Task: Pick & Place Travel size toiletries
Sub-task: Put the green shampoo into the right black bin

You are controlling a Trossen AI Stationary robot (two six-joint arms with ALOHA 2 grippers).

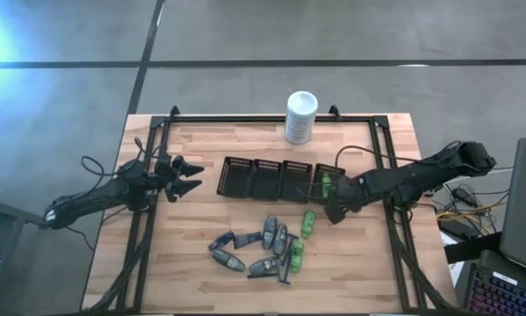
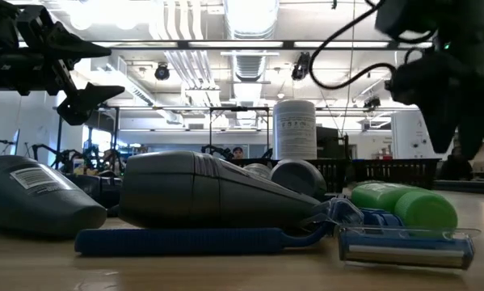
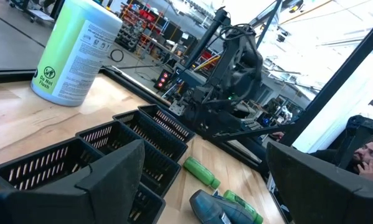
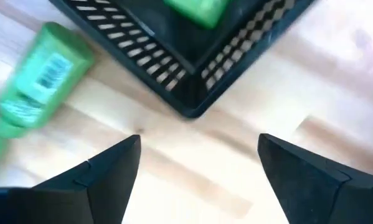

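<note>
Hovering over the wood just off the tray's right-end corner: right gripper (image 1: pixel 331 213), fingers spread wide, nothing between them. Right wrist view shows bare table in the gap, black mesh tray (image 4: pixel 192 109) corner directly ahead.

One green bottle (image 1: pixel 326 185) already lies in the tray's rightmost compartment; same one shows at the edge of the right wrist view (image 4: pixel 197 10). Other 3 compartments look empty from the high view.

Second green bottle (image 1: pixel 308 223) lies on the table just beside the right gripper, between tray and pile; in the right wrist view (image 4: pixel 38 79) it's label up, near the tray wall but apart from it. Third green bottle (image 1: pixel 297 255) sits at the pile's right edge.

Rest of the toiletries are clustered front-centre of the table (image 1: pixel 350 281): grey tubes (image 1: pixel 271 235) lying at mixed angles, some touching, plus several blue razors among and beside them. Low view has a grey tube (image 2: pixel 201 192) close up, with a blue-handled piece (image 2: pixel 185 239) flat in front of it.

Left gripper (image 1: pixel 185 178) is parked left of the tray, above the table, also opened wide, empty, pointing toward the tray's left end.

White canister (image 1: pixel 300 118) stands upright behind the tray, near the table's back edge.

A person shows at the edge of the left wrist view, beyond the table.
</note>
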